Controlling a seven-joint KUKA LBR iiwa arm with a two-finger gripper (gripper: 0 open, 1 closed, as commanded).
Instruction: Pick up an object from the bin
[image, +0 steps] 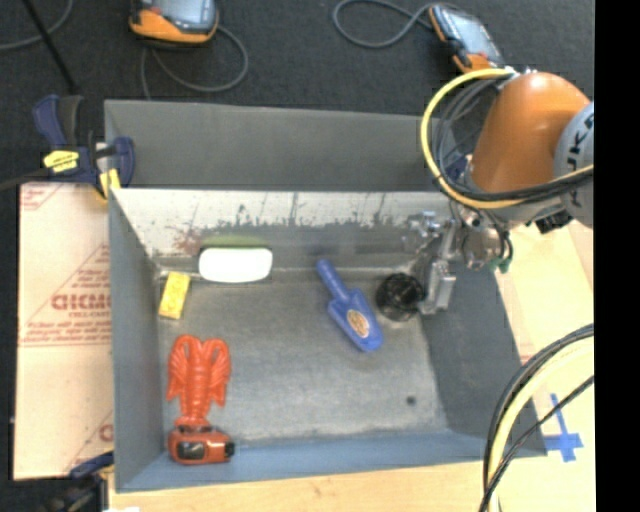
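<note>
Highest of all, and so closest to the lens, is the arm's orange cover (520, 125), with yellow and black cables (432, 120) looped round it. It hangs over the right back corner of the grey bin (270, 145). Below it the metal pincer (437, 292) reaches down to the bin floor, close to the right wall and near the back wall. From where I stand I cannot tell whether the pincer is open or closed, and nothing can be seen held in it.

Just beside the pincer, on its left, lies a black round thing (400, 295), low and dark, with a paler patch at its lower edge. Whether the pincer touches it I cannot make out. Just left of that lies a blue brush-like tool (349, 306), set on a slant. Its thin handle points toward the back left, and its broader head, which bears a gold oval mark, lies toward the front right, near the black round thing.

The rest lies well apart on the left side. A white oblong piece (235, 264) lies against the back wall, with a small yellow block (174, 295) beside it near the left wall. A red lobster toy (198, 372) lies toward the front left. A small orange and black thing (200, 447) sits in the front left corner, touching the lobster's tail end.
</note>
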